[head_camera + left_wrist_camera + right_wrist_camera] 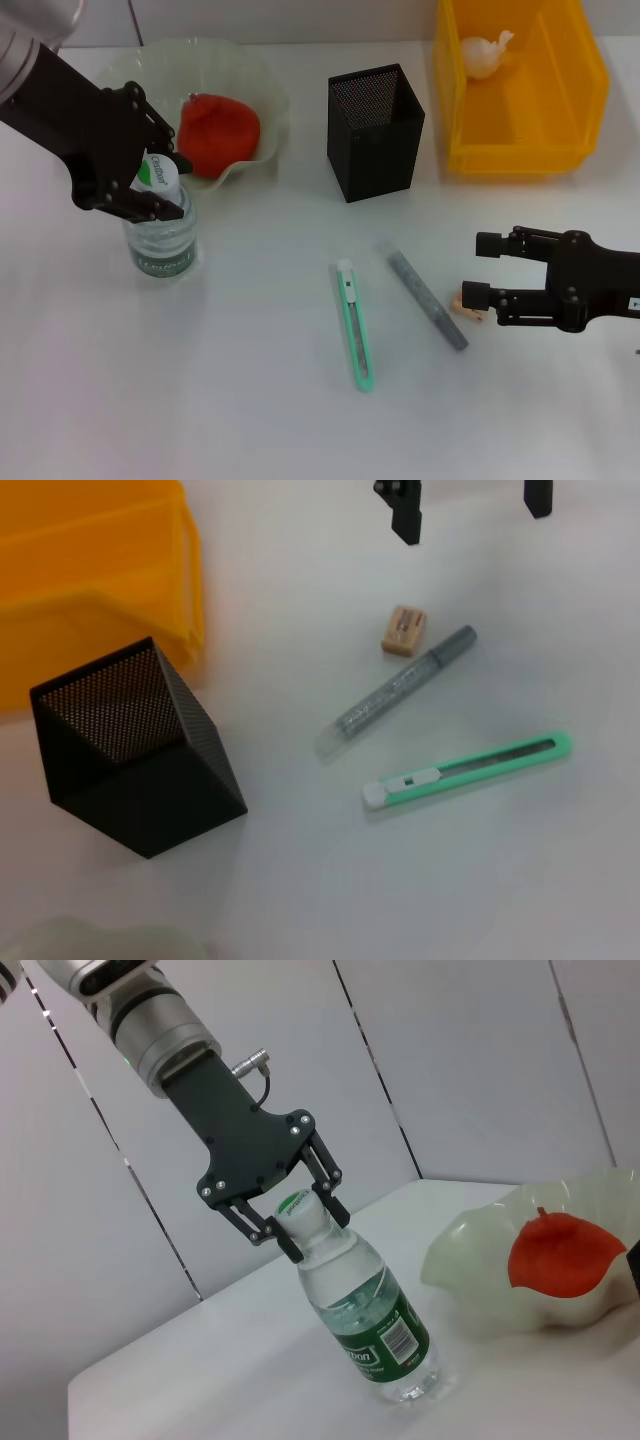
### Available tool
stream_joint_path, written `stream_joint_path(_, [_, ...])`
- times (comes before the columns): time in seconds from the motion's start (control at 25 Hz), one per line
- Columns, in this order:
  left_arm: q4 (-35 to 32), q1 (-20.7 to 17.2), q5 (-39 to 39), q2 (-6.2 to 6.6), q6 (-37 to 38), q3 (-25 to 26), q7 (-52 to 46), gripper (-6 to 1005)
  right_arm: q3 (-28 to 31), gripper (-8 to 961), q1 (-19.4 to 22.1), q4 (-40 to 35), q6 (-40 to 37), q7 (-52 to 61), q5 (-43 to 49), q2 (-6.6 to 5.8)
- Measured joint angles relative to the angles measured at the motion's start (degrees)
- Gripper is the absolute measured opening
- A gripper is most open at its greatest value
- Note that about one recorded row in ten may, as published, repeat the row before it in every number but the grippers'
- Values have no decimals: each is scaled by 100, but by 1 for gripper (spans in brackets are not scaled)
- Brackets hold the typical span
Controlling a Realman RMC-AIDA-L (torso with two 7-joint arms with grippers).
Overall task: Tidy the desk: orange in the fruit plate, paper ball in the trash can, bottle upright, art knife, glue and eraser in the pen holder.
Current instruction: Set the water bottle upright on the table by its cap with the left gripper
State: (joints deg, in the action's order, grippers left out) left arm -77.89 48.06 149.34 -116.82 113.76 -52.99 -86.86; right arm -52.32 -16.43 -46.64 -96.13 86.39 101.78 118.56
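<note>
clear bottle (160, 235) stands upright, cap up, in left claw (165, 185).

The bottle (160, 232) sits front-left of the fruit plate (262, 88), which has the orange (218, 135) in it. Pen holder (375, 131) is right of the plate, with the art knife (355, 325), glue (421, 294) and eraser (467, 305) lying in front of it.

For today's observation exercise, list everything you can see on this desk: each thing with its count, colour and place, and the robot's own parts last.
Bottle: one, clear with green label, upright, near the robot's left, cap held by the left gripper.
Orange: one, orange-red, in the fruit plate.
Fruit plate: one, pale translucent, far left.
Pen holder: one, black mesh, far centre.
Trash can: one, yellow, far right.
Paper ball: one, white, inside the trash can.
Art knife: one, green, lying near centre.
Glue: one, grey stick, lying beside the knife.
Eraser: one, tan, beside the right gripper.
Left gripper: black, shut on the bottle.
Right gripper: black, open.
</note>
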Motion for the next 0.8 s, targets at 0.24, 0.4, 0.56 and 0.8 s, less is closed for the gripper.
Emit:
stream_joint_path(0.24, [-64, 20, -17, -23, -14, 123, -87, 492, -33, 828, -18, -7, -15, 0, 0, -3])
stream_joint_path(0.4, [-16, 1, 8, -47, -58, 120, -123, 495, -20, 827, -22, -4, -22, 0, 27, -6])
stream_joint_path(0.56, [-60, 1, -31, -53, -58, 143, -159, 499, 12, 827, -21, -6, -45, 0, 68, -8])
stream_joint_path(0.8, [-101, 27, -77, -66, -70, 203, -156, 530, 12, 828, -3, -12, -55, 0, 79, -21])
